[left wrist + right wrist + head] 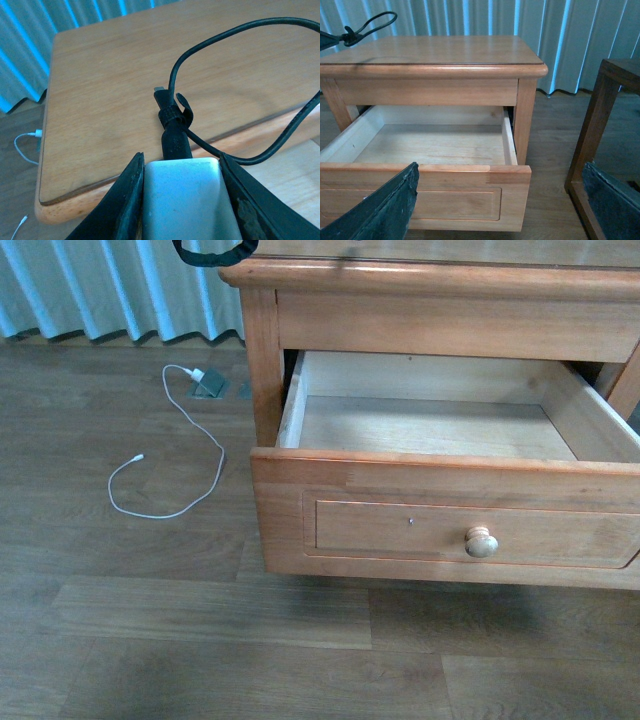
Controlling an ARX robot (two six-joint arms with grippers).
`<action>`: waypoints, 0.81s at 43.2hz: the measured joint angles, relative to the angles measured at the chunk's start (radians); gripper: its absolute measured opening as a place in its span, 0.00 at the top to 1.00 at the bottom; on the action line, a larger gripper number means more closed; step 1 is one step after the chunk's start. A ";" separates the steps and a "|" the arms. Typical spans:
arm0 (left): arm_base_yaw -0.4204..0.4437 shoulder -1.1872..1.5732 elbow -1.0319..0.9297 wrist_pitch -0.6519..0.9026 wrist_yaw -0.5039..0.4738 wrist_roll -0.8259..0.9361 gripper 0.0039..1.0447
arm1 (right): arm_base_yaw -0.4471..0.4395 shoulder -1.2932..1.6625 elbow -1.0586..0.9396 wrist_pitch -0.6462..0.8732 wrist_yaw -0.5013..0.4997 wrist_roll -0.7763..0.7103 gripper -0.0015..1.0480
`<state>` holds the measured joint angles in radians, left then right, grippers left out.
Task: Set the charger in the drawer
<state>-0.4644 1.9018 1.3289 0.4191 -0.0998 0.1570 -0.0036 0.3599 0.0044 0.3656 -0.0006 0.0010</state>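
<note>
Fingers (125, 200) of the left claw (180, 161) press in on both sides of the charger (182, 202), pinching its white body between them. A short black plug sticks out of the charger's far end, and from it the thin black cable (172, 82) rises in a wide loop, bound with a small strap close to the plug. The charger hangs in the air above the left front corner of the cabinet top (110, 100), touching no surface. In the front view only the bottom of the black loop shows, at the upper edge above that same corner.

The right claw (500, 170) is spread wide and holds nothing. Its two dark fingers frame the right front corner of the drawer (380, 530).

The drawer is pulled well out from under the cabinet top, its pale wood floor bare, with nothing lying in it. Its front carries a sunken panel with one round pale knob (481, 542) at the middle.

On the wooden floor (200, 640), left of the cabinet, a thin white cable (221, 455) lies in a loose curl, its white plug near the foot of the curtain (100, 290). A dark wooden frame (595, 115) stands on the floor to the cabinet's right.
</note>
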 joint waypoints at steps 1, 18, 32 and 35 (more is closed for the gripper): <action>-0.010 -0.024 -0.021 0.000 0.006 0.005 0.62 | 0.000 0.000 0.000 0.000 0.000 0.000 0.08; -0.108 -0.116 -0.143 -0.027 0.057 0.052 0.62 | 0.000 0.000 0.000 0.000 0.000 0.000 0.08; -0.119 0.106 -0.069 -0.041 0.068 0.049 0.62 | 0.000 0.000 0.000 0.000 0.000 0.000 0.08; -0.121 0.179 -0.017 -0.049 0.065 0.044 0.62 | 0.000 0.000 0.000 0.000 0.000 0.000 0.08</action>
<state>-0.5854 2.0808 1.3117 0.3702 -0.0345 0.2008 -0.0036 0.3599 0.0044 0.3656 -0.0006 0.0010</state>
